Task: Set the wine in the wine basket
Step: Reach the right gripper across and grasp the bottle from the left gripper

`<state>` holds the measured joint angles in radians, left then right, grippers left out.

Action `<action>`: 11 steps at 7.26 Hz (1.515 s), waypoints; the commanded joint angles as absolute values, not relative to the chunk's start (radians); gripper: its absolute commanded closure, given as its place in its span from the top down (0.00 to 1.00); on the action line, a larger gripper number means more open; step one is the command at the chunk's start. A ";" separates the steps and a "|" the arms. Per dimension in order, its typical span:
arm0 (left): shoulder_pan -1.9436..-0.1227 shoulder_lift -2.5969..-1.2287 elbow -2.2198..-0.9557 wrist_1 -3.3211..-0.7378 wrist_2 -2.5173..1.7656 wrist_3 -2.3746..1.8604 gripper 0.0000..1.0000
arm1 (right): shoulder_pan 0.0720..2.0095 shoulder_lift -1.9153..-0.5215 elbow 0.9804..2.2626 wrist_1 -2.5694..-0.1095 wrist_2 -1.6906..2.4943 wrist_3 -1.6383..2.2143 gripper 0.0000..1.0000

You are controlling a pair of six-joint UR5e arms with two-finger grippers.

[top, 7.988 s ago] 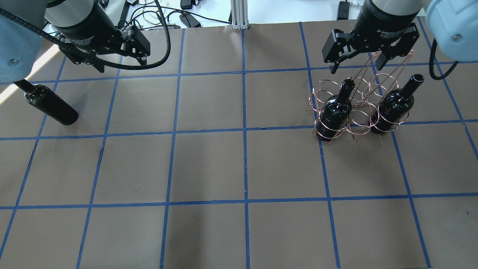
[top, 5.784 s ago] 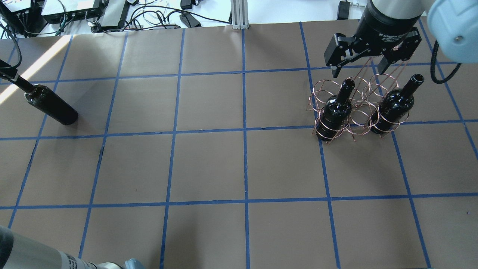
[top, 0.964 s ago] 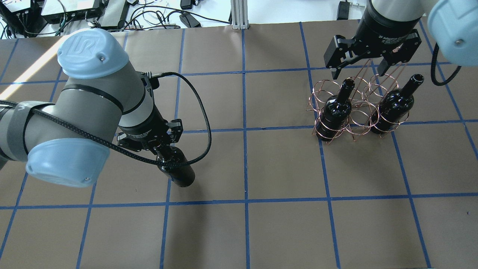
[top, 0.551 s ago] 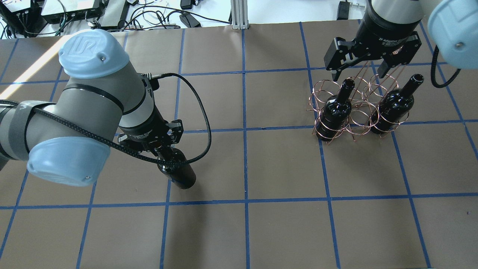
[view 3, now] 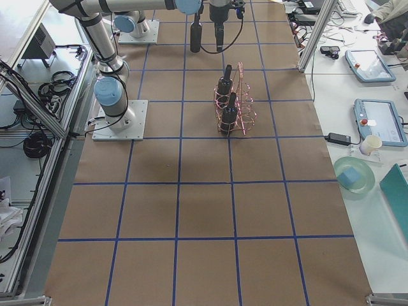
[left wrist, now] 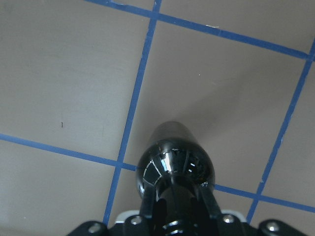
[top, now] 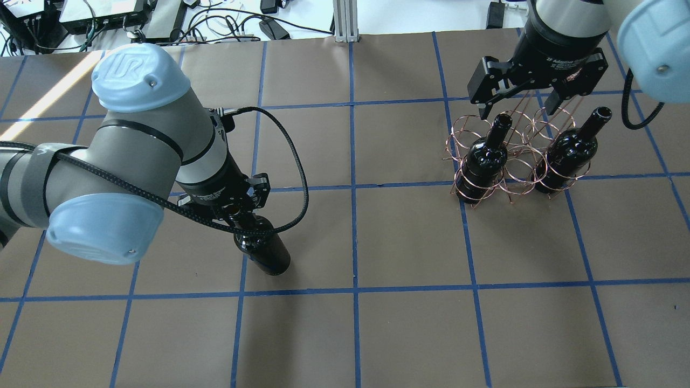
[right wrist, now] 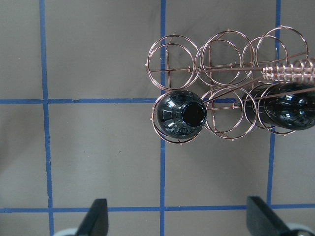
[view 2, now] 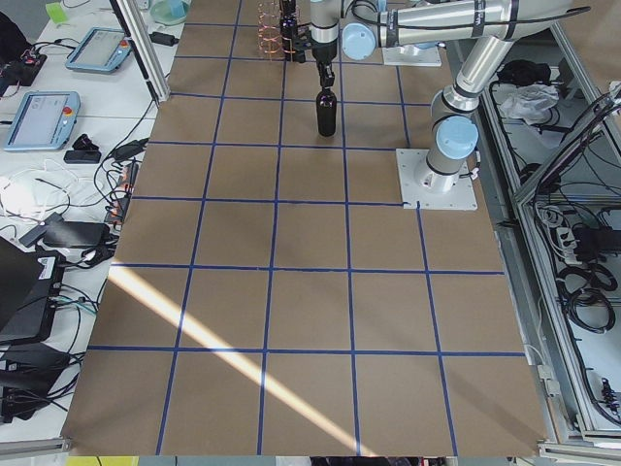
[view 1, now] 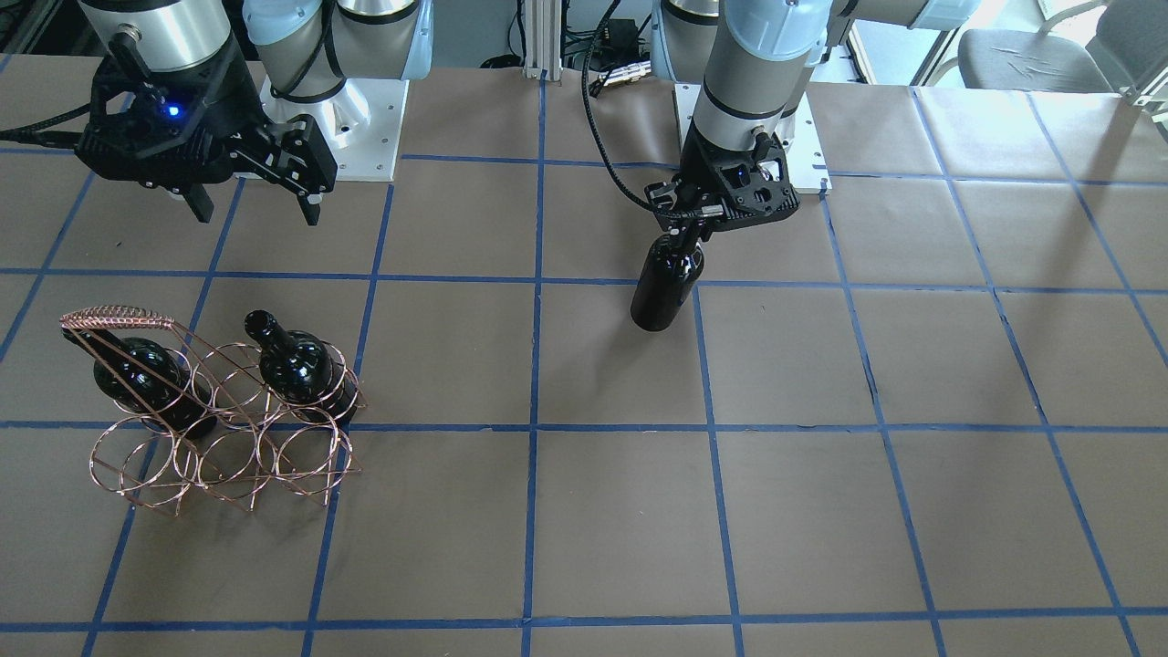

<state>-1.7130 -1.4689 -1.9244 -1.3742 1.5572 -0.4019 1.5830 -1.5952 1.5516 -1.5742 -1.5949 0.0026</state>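
My left gripper (top: 233, 209) is shut on the neck of a nearly black wine bottle (top: 262, 251) and holds it upright, low over the table left of the middle. It shows in the front view (view 1: 666, 287) and the left wrist view (left wrist: 174, 167) too. The copper wire basket (top: 512, 172) stands at the right, but at the left in the front view (view 1: 219, 447). Two look-alike bottles (top: 485, 159) (top: 568, 153) stand in its rings. My right gripper (top: 531, 97) hangs open and empty above the basket's handle. The right wrist view shows the basket rings (right wrist: 221, 64) from above.
The table is brown paper with a blue tape grid (top: 353, 186). Several basket rings (right wrist: 174, 61) hold nothing. Cables and electronics (top: 161, 16) lie beyond the table's far edge. The arm bases (view 1: 356, 119) stand on the robot's side of the table.
The bottle that stood at the far left is now in my left gripper, and over the last second has moved a little right. The right gripper has stayed open over the basket.
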 commanded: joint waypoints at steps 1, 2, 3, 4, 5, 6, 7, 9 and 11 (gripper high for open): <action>-1.726 -1.473 -1.922 -1.374 1.562 -0.405 0.33 | 1.583 -1.597 1.554 -1.575 -1.595 0.002 0.99; -1.732 -1.473 -1.919 -1.376 1.552 -0.426 0.76 | 1.583 -1.597 1.554 -1.575 -1.597 0.002 0.99; -1.732 -1.473 -1.919 -1.376 1.555 -0.429 0.92 | 1.583 -1.597 1.554 -1.575 -1.595 0.005 0.99; -1.732 -1.468 -1.893 -1.370 1.563 -0.423 1.00 | 1.583 -1.595 1.554 -1.575 -1.597 0.002 0.99; -1.712 -1.470 -1.797 -1.400 1.563 -0.416 1.00 | 1.586 -1.597 1.554 -1.574 -1.594 0.012 0.99; -1.682 -1.474 -1.688 -1.502 1.563 -0.378 1.00 | 1.598 -1.598 1.555 -1.575 -1.594 0.014 1.00; -1.622 -1.474 -1.604 -1.564 1.565 -0.277 1.00 | 1.633 -1.597 1.555 -1.575 -1.592 0.029 1.00; -1.492 -1.459 -1.514 -1.669 1.559 -0.215 1.00 | 1.809 -1.556 1.554 -1.606 -1.601 0.278 0.99; -1.467 -1.451 -1.528 -1.677 1.565 -0.137 1.00 | 1.955 -1.501 1.552 -1.702 -1.594 0.467 0.99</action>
